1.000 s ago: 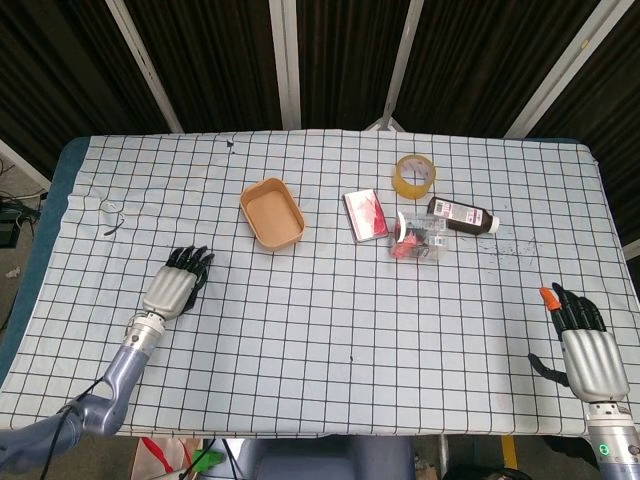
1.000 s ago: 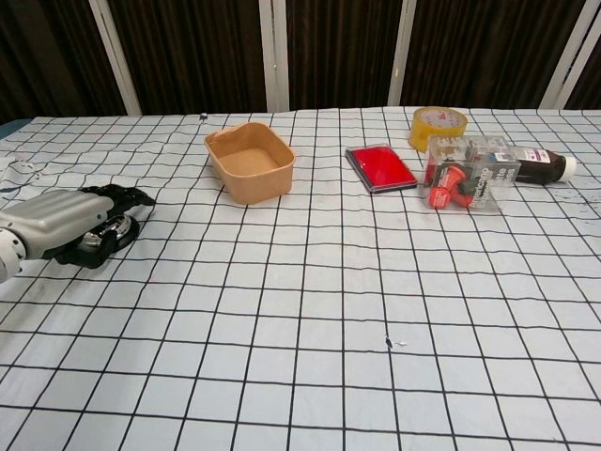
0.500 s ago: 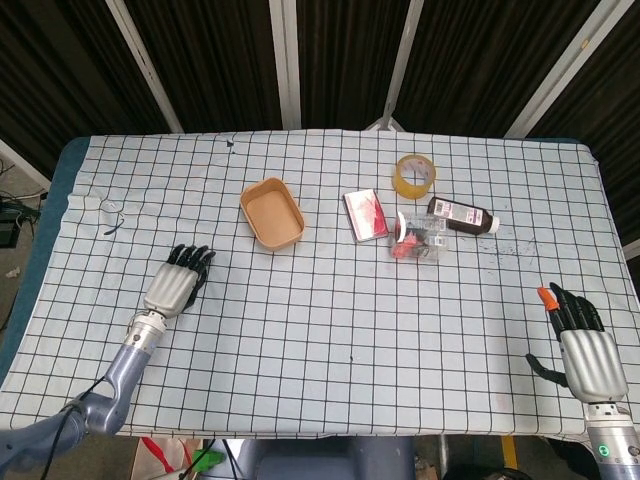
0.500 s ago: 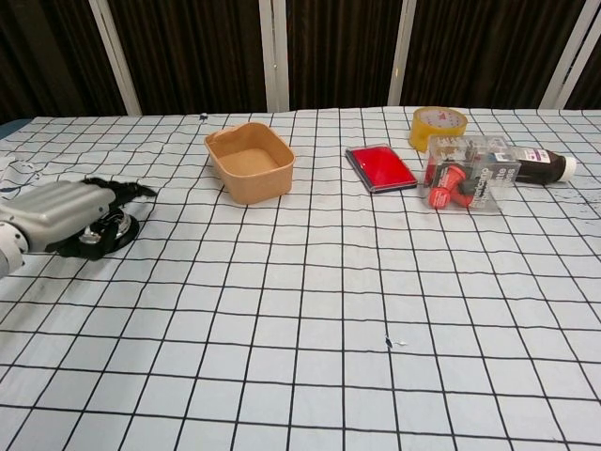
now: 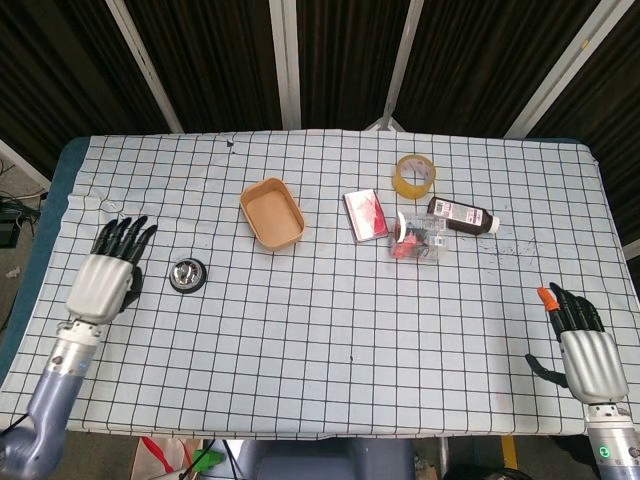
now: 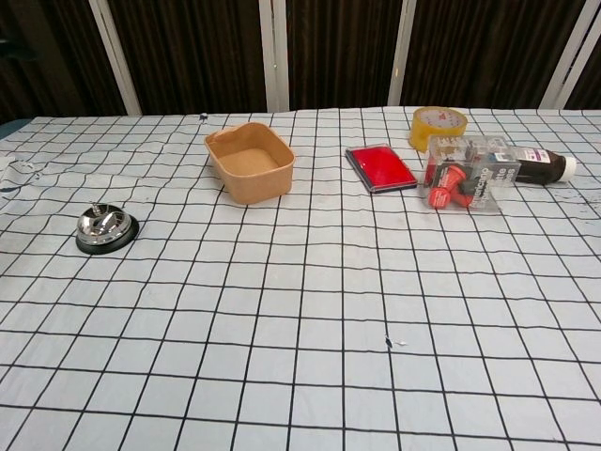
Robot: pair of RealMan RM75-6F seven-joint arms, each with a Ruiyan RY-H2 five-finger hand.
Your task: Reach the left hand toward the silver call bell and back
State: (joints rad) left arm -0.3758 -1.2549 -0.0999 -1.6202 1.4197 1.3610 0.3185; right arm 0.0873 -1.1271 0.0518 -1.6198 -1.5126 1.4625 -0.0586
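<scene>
The silver call bell on its black base stands uncovered on the checked cloth at the left; the chest view shows the bell too. My left hand lies to the bell's left, apart from it, fingers stretched out and holding nothing. It is outside the chest view. My right hand hovers near the table's front right corner, fingers extended, empty.
A tan tub sits behind and right of the bell. Further right lie a red box, a tape roll, a clear pack and a brown bottle. The table's left edge runs close beside my left hand.
My left hand has drawn back leftward off the bell, which now shows uncovered. It has left the chest view. The right hand has stayed put.
</scene>
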